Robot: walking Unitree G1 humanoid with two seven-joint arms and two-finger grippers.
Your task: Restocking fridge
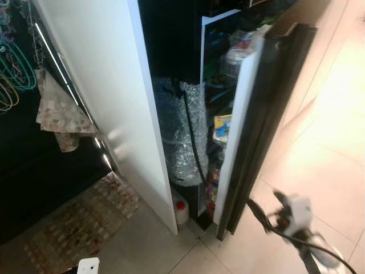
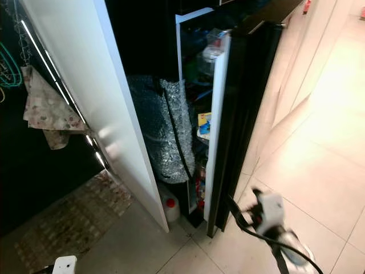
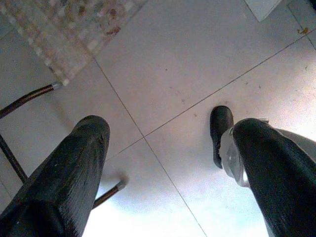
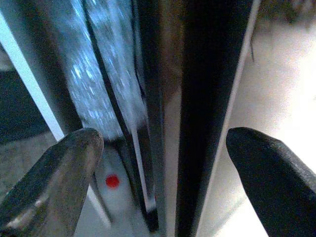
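Fridge door (image 4: 197, 98) between spread right end effector (image 4: 163, 163)

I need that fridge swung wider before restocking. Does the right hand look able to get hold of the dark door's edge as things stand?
Probably yes. The right hand is open, its fingers either side of the dark fridge door's edge, low down. The left hand hangs over the floor tiles.

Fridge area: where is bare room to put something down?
Bare tile floor lies right of the open fridge door, and between the white panel and the rug. Crowded: door shelves, and the bubble wrap gap.
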